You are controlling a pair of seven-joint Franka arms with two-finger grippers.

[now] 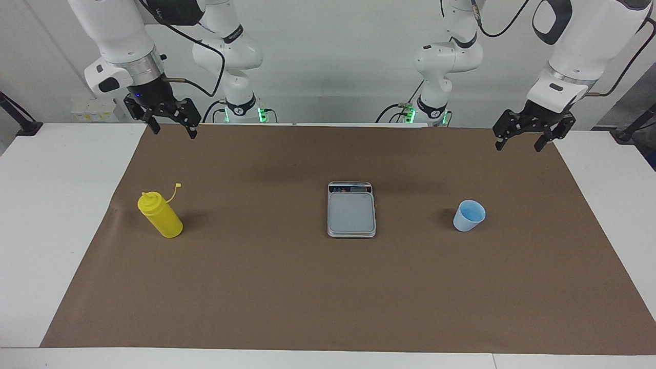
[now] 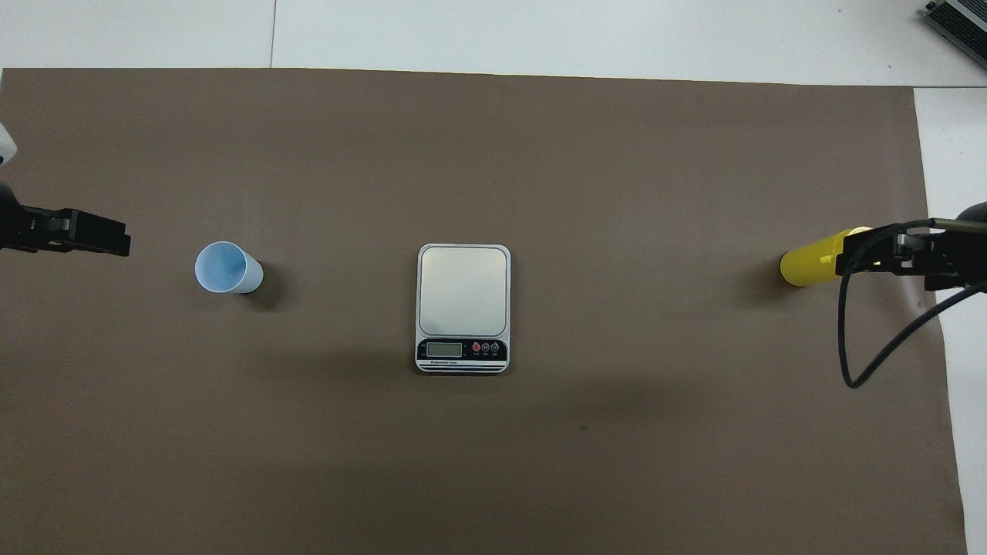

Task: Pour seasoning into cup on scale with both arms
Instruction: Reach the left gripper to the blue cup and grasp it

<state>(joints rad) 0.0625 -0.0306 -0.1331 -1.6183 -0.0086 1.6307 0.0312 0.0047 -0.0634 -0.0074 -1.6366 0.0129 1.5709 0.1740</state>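
Below my right gripper [image 1: 171, 125] and a bit further out stands the seasoning bottle [image 1: 160, 215], upright, untouched. Left gripper [image 1: 528, 136] hangs over the mat's edge at its own end; the cup [image 1: 469, 215] sits out past it, toward the middle. Both sets of jaws spread wide, holding nothing. Scale [image 1: 351, 209] lies between the two items, plate bare. Progress: nil. Left to do, by my read: grab cup, set it on scale, grab bottle, tip it over cup.
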